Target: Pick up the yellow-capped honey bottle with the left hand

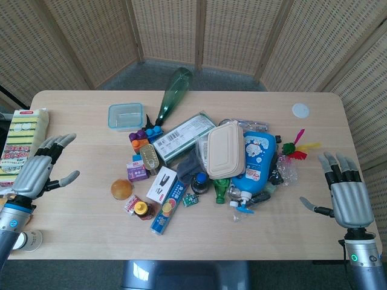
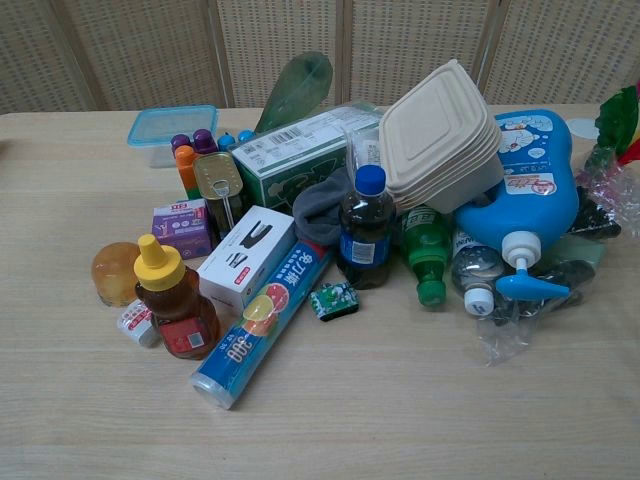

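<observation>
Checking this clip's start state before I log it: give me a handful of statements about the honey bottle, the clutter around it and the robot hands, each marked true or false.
1. The honey bottle stands upright with its yellow cap on. True.
2. The left robot hand grips the honey bottle. False: it is open, off to the side, holding nothing.
3. The blue roll box lies flat right beside the honey bottle. True.
4. The right robot hand rests on the blue detergent bottle. False: it is open near the table edge, apart from the pile.
5. The green glass bottle stands upright. False: it lies on its side.
</observation>
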